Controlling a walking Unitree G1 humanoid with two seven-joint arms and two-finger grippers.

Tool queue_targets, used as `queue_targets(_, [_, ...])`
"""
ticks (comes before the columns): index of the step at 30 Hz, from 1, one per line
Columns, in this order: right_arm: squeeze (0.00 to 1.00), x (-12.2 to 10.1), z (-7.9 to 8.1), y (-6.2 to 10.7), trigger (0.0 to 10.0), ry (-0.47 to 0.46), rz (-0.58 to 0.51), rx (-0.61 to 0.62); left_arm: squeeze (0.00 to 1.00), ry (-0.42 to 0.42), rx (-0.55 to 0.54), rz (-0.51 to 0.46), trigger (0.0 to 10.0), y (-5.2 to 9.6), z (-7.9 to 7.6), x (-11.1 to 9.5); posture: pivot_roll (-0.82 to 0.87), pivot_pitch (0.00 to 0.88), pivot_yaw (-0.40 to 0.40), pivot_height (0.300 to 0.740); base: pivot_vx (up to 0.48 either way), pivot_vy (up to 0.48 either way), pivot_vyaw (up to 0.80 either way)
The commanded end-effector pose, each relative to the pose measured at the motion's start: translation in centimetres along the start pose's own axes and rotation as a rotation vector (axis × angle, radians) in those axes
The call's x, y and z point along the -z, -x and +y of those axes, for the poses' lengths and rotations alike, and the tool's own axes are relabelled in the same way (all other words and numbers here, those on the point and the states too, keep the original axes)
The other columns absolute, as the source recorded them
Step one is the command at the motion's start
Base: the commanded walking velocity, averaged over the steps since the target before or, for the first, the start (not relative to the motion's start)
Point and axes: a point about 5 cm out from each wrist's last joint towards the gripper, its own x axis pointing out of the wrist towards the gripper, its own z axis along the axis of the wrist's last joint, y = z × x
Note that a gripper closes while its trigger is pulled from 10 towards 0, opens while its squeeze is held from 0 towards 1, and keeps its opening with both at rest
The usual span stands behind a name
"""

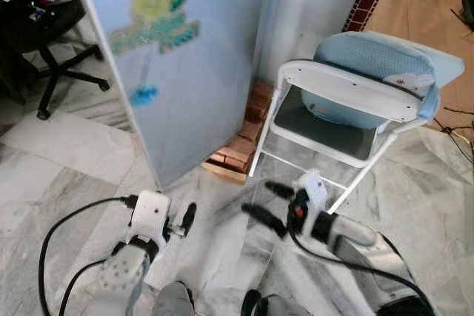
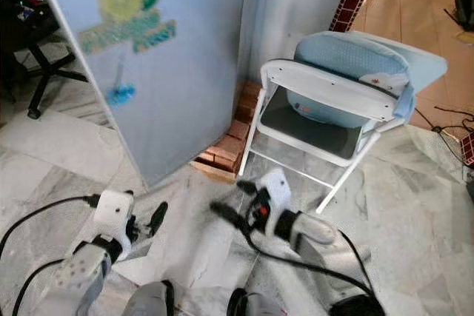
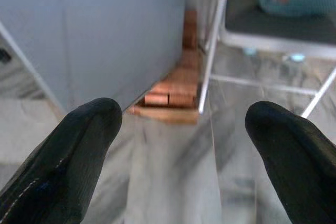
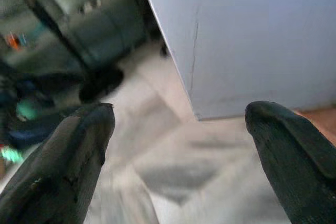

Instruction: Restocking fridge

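The pale blue fridge (image 1: 196, 72) stands open on bricks (image 1: 241, 142), beside a white chair (image 1: 348, 109). Low before it, left end effector (image 3: 181, 145) and right end effector (image 4: 178, 150) are both spread apart, empty.

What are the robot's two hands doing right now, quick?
Left gripper: open, holding nothing, low over the grey marble floor.
Right gripper: open, holding nothing, near the pale blue fridge.

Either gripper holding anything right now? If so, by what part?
Nothing held. Left gripper and right gripper are both open, with floor showing between the fingers.
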Motion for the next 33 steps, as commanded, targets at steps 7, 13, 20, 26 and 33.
queue_targets(7, [0.00, 0.0, -0.7, 0.9, 10.0, 0.146, 0.002, 0.180, 0.00, 0.006, -0.002, 0.029, 10.0, -0.4, -1.1, 0.6, 0.15, 0.146, -0.081, 0.740, -0.034, 0.263, 0.00])
queue_targets(13, [0.00, -0.4, -2.1, 1.0, 10.0, 0.222, -0.029, 0.413, 0.00, 0.001, 0.001, 0.031, 10.0, -1.1, -1.1, 0.5, 0.16, 0.133, -0.082, 0.740, 0.000, 0.426, 0.00])
queue_targets(20, [0.00, 0.0, -2.2, 0.3, 10.0, 0.246, -0.025, 0.449, 0.00, -0.009, 0.007, 0.008, 10.0, -1.8, -1.5, 0.1, 0.16, 0.099, -0.074, 0.740, 0.000, 0.430, 0.00])
queue_targets(26, [0.00, -1.3, -1.5, -0.4, 10.0, 0.177, -0.162, 0.410, 0.00, -0.069, 0.027, -0.025, 10.0, -2.7, -1.8, -0.6, 0.16, 0.084, -0.055, 0.740, 0.000, 0.435, 0.00])
queue_targets(33, [0.00, -1.7, -1.7, -0.6, 10.0, 0.192, -0.177, 0.466, 0.00, -0.085, 0.007, -0.032, 10.0, -3.1, -1.0, -0.5, 0.14, 0.087, -0.042, 0.740, 0.000, 0.471, -0.29])
